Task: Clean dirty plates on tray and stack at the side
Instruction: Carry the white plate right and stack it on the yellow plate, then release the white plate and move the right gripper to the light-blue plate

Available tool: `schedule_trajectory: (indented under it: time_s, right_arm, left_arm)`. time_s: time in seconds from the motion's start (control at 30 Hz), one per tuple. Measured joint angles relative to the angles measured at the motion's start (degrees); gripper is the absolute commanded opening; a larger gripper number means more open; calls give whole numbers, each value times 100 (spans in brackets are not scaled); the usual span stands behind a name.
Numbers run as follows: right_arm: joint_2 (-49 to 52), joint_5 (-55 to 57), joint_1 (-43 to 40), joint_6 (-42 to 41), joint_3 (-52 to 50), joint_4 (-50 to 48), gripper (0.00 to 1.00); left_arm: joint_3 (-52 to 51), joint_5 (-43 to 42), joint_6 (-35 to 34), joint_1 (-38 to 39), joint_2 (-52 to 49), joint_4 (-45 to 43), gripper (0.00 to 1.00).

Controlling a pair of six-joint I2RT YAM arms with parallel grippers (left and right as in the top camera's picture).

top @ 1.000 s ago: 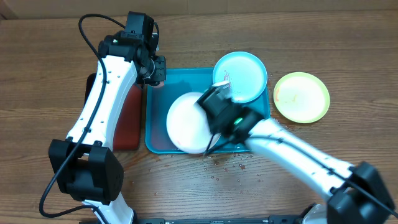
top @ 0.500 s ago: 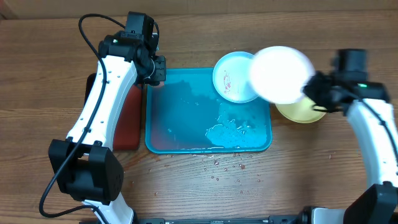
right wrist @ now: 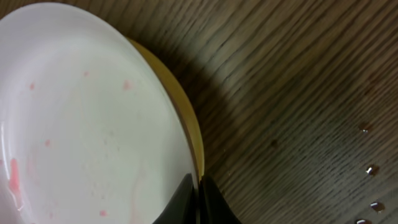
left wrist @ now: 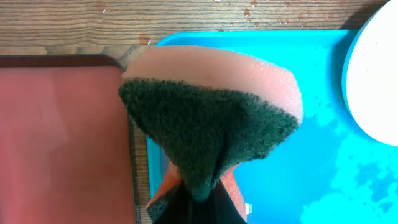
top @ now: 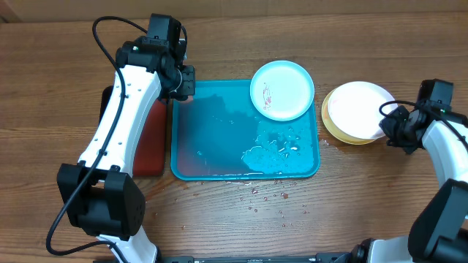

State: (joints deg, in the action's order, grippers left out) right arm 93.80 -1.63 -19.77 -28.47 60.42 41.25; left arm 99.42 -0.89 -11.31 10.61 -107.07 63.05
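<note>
While the right gripper [right wrist: 198, 190] pinches the rim of the white plate [top: 357, 108], stacked on the yellow-green plate [right wrist: 191, 137] at three o'clock of the turquoise tray [top: 212, 146], the left gripper [left wrist: 196, 202] clamps a sponge [left wrist: 211, 118]. Next likely comes release, then the smeared pale blue plate [top: 282, 89] at the tray's one o'clock.

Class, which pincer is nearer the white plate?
Right. The right pincer grips the rim of the white plate; the left pincer holds a sponge at the opposite end of the turquoise tray.
</note>
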Motion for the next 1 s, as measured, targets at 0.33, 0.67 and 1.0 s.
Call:
schedule_trajectory:
  time_s: [0.33,0.67,1.0]
  right_arm:
    - [188,-356,81,219,-11,-328,30]
    - [197,-1268,1366,240,492,-713,30]
    - [920,-911,2632,-737,494,-1270,28]
  left_arm:
    - [0,-2,0,0,0,0,4]
    - [0,-2,0,0,0,0,4]
    - [0,0,0,0,0,-2,4]
